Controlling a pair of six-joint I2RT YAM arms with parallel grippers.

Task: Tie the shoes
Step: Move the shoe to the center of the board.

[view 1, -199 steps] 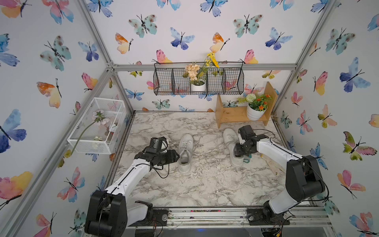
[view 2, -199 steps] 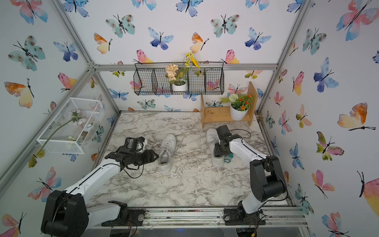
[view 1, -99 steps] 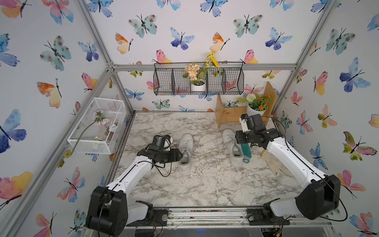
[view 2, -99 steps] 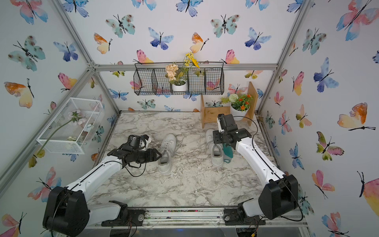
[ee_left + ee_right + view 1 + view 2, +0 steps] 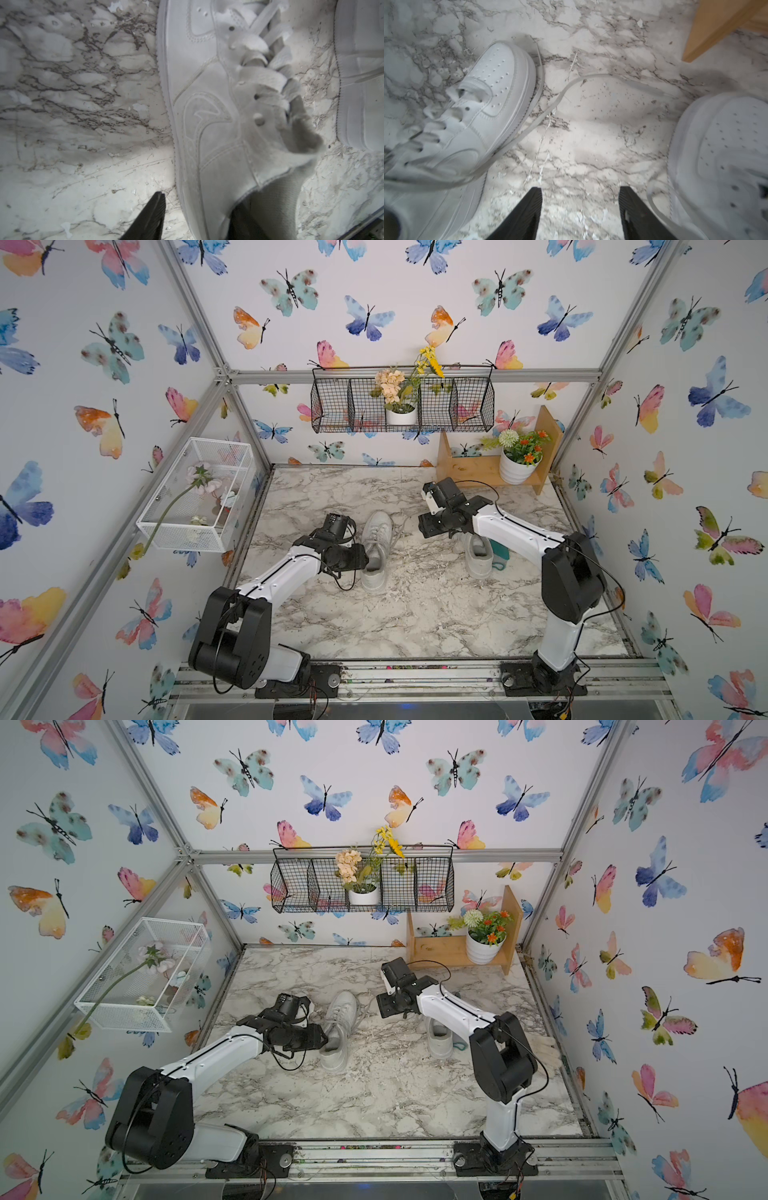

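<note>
Marble tabletop (image 5: pixel 415 614), 2 arms (image 5: pixel 286 572) extended toward shoes (image 5: pixel 376 547).

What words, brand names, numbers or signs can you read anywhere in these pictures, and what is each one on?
No readable text: no view shows letters or numbers.
Swoosh-shaped stitched mark, no lettering: on the side of the white sneaker in the left wrist view.
Other white sneaker, flower pot and wooden shelf: no lettering visible.
</note>
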